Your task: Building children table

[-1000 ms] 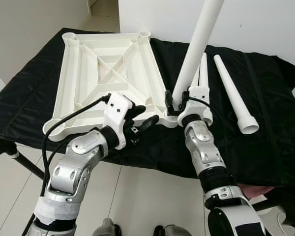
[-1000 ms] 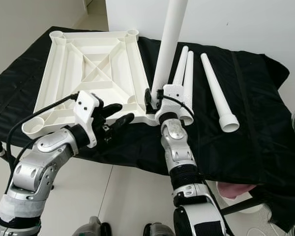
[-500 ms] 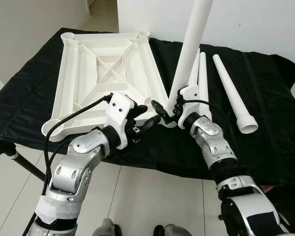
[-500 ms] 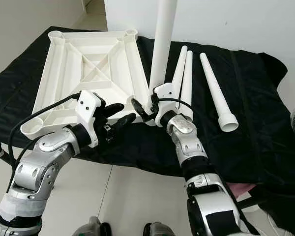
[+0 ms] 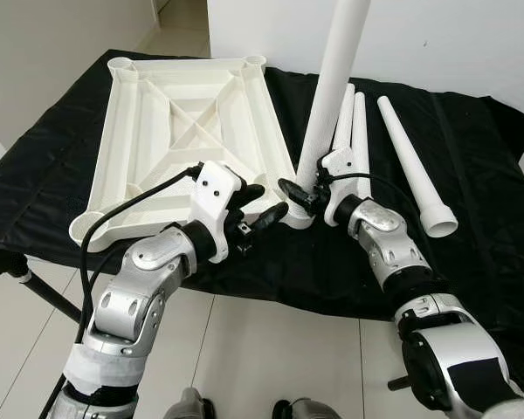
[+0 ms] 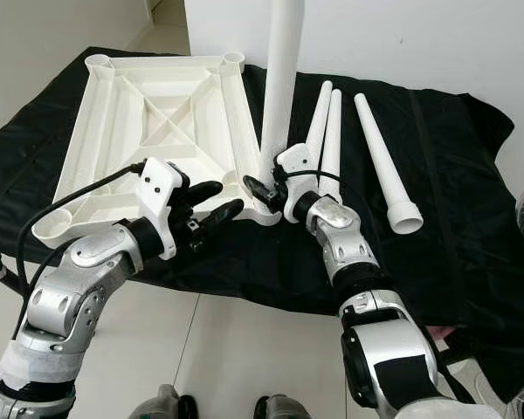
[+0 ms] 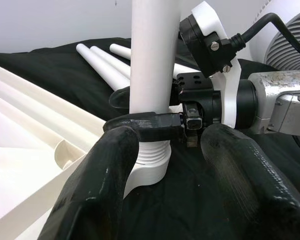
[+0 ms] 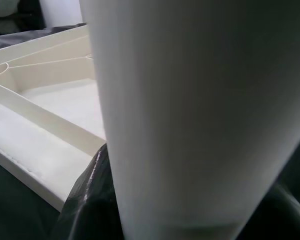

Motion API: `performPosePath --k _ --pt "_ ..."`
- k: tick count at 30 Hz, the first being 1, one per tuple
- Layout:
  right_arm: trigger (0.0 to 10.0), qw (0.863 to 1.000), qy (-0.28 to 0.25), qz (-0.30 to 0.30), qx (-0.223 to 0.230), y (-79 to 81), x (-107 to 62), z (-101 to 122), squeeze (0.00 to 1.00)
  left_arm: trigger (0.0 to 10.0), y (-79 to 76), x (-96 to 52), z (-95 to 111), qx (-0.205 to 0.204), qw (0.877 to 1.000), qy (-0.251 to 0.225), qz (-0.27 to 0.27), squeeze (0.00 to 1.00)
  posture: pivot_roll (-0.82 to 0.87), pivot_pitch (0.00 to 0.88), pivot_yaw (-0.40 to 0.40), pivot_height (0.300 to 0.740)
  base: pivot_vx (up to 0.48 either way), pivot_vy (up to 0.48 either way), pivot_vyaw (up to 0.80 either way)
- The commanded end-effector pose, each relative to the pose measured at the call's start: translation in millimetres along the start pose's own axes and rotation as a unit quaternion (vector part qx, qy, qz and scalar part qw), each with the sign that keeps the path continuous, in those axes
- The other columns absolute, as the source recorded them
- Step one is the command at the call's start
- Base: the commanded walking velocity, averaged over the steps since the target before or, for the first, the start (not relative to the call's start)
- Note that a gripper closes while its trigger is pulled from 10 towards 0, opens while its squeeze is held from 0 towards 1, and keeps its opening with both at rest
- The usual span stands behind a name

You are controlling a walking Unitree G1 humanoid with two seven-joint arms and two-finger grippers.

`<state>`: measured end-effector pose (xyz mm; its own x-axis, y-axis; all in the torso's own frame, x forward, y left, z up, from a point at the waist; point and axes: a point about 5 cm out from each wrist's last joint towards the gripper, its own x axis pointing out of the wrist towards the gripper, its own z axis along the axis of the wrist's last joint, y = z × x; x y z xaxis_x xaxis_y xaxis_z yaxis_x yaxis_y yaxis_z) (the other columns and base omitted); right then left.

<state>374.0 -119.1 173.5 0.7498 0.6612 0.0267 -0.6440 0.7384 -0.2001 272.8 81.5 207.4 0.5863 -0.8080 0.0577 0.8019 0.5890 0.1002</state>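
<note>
One white table leg stands upright in the near right corner socket of the upside-down white tabletop, its threaded foot seated in the round collar there. The tabletop lies ribs-up on a table covered with a black cloth, and round sockets show at its other corners too.

The right gripper is at the base of the standing leg, its black fingers clasped round the leg just above the socket; the left wrist view shows one finger wrapping the front of the white tube. In the right wrist view the leg looms close between the dark fingers, with the ribbed underside of the tabletop behind it.

The left gripper hovers just beside the same corner, on the near side, its two fingers spread apart and grasping nothing, pointing toward the socket and the right gripper.

Three more white legs lie on the cloth to the right of the tabletop: a pair side by side just behind the right gripper, and a single leg farther right, apart from the pair, its wide open end toward the near edge of the table.

Pale floor tiles show below the table's near edge.
</note>
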Motion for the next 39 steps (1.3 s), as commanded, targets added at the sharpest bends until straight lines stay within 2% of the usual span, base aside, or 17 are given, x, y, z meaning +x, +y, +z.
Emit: performPosePath --k 1,2,3,9,18,20,22,24,27,31,36,39 --pt "0.0 1.0 0.013 0.008 0.014 5.2 -1.3 -8.5 0.0 10.0 2.5 0.8 -2.7 0.0 1.0 0.009 0.021 0.0 -0.04 0.1 -0.002 0.74 0.0 0.0 0.0" --pt "0.0 1.0 0.013 0.008 0.014 5.2 -1.3 -8.5 0.0 10.0 2.5 0.8 -2.7 0.0 1.0 0.009 0.021 0.0 -0.04 0.1 -0.002 0.74 0.0 0.0 0.0" --pt "10.0 1.0 0.01 0.005 0.02 6.9 -1.7 -9.2 0.0 10.0 2.5 0.7 -2.7 0.0 1.0 0.009 0.02 0.0 -0.04 0.1 -0.002 0.74 0.0 0.0 0.0" --pt "10.0 0.999 -0.005 -0.02 0.036 14.4 -0.7 -11.1 0.0 10.0 2.1 0.8 -3.0 0.0 1.0 0.009 0.019 0.0 -0.05 0.097 -0.003 0.74 0.0 0.0 0.0" --pt "10.0 0.994 -0.026 -0.099 0.041 25.2 2.1 -10.0 0.0 10.0 1.1 1.6 -3.7 -0.002 1.0 0.009 0.016 0.0 -0.05 0.095 -0.005 0.74 0.0 0.0 0.0" --pt "10.0 0.987 -0.019 -0.149 0.061 26.7 3.5 -10.4 0.0 10.0 0.5 1.8 -4.0 -0.002 1.0 0.009 0.016 0.0 -0.05 0.094 -0.009 0.74 0.0 0.0 0.0" --pt "10.0 0.987 -0.019 -0.149 0.061 26.7 3.5 -10.4 0.0 10.0 0.5 1.8 -4.0 -0.002 1.0 0.009 0.016 0.0 -0.05 0.094 -0.009 0.74 0.0 0.0 0.0" --pt "10.0 0.978 -0.011 -0.193 0.074 28.3 4.1 -10.8 0.0 10.0 0.1 1.8 -4.2 -0.003 1.0 0.009 0.016 0.0 -0.05 0.092 -0.017 0.74 0.0 0.0 0.0" --pt "10.0 0.973 -0.014 -0.22 0.075 29.8 3.7 -9.6 0.0 10.0 0.0 1.8 -4.3 -0.003 1.0 0.008 0.017 0.0 -0.05 0.092 -0.017 0.74 0.0 0.0 0.0" --pt "10.0 0.951 -0.01 -0.299 0.082 40.4 0.6 -11.2 0.0 10.0 -0.5 2.3 -4.3 -0.003 1.0 0.007 0.018 0.0 -0.04 0.085 -0.025 0.74 0.0 0.0 0.0" --pt "10.0 0.941 -0.013 -0.325 0.092 45.9 0.0 -10.7 0.0 10.0 0.0 2.7 -4.1 -0.003 1.0 0.006 0.019 0.0 -0.04 0.077 -0.028 0.74 0.0 0.0 0.0" --pt "10.0 0.945 -0.013 -0.311 0.1 52.7 3.4 -9.3 0.0 10.0 0.3 2.8 -3.7 -0.001 1.0 0.005 0.02 0.0 -0.04 0.074 -0.029 0.74 0.0 0.0 0.0"
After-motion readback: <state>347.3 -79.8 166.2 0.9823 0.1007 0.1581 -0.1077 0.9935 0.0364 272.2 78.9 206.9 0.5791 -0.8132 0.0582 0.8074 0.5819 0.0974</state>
